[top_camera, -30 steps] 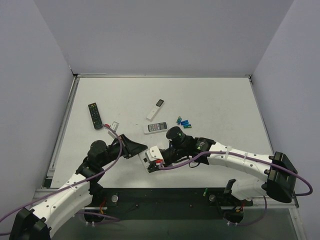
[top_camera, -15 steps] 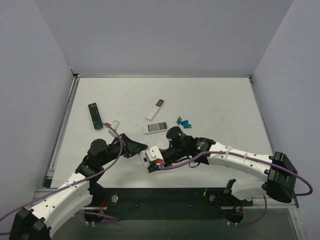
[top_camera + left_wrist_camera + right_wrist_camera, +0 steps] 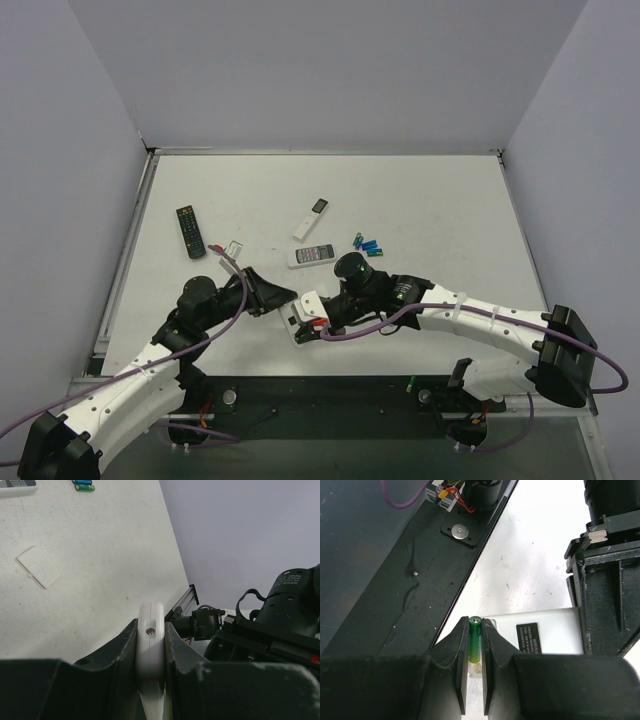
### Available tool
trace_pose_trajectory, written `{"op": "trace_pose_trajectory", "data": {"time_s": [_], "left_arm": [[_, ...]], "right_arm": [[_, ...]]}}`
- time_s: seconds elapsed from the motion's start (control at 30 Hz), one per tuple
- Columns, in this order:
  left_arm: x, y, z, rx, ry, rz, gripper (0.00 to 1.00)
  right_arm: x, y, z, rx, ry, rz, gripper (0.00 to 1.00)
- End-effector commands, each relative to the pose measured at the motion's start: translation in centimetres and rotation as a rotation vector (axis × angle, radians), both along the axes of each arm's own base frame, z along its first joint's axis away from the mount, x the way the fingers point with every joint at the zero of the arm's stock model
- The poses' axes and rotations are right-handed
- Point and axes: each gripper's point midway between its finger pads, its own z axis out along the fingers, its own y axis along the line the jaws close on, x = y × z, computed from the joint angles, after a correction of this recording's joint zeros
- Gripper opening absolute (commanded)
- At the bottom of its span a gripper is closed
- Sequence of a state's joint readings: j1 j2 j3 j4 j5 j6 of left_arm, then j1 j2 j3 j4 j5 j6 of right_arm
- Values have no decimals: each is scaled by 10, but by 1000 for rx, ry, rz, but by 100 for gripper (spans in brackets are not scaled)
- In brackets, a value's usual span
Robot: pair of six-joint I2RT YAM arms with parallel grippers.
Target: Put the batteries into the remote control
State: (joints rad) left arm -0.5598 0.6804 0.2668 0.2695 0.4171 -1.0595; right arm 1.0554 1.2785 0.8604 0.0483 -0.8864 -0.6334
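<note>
Grip check: right gripper (image 3: 475, 624) pinches the thin green cylindrical battery (image 3: 475, 647) mid-body, probably light and slick, right by the short white plastic remote control (image 3: 151, 650), which left gripper (image 3: 151, 629) clamps by its stiff rim, near the table (image 3: 430, 200) front edge.

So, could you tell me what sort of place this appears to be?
Probably a robotics lab test cell: a white table boxed in by plain grey walls, two arms bolted at its near edge, and remotes and batteries laid out.
</note>
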Motion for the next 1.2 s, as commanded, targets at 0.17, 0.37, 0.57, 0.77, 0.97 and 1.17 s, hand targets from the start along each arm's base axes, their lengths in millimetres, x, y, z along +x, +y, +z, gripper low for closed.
{"op": "trace_pose_trajectory", "data": {"time_s": [0.17,0.37,0.57,0.77,0.97,1.17], "left_arm": [[-1,-5,35,-47,-93,-27,0],[-1,-4,37,-53,-93,-22,0],[-2,-5,40,-62,-97,-26,0],[-1,-4,44,-67,-106,-22,0],[0,-7,49,-67,-103,-32,0],[4,-9,61,-75,-119,-34,0]], "right_arm": [[2,9,16,61,-55,31,0],[-1,9,8,38,-36,46,0],[-1,8,-3,5,-20,53,0],[2,0,-14,-68,-42,47,0],[9,-9,-29,-159,-79,42,0],[10,-13,-41,-235,-115,45,0]]}}
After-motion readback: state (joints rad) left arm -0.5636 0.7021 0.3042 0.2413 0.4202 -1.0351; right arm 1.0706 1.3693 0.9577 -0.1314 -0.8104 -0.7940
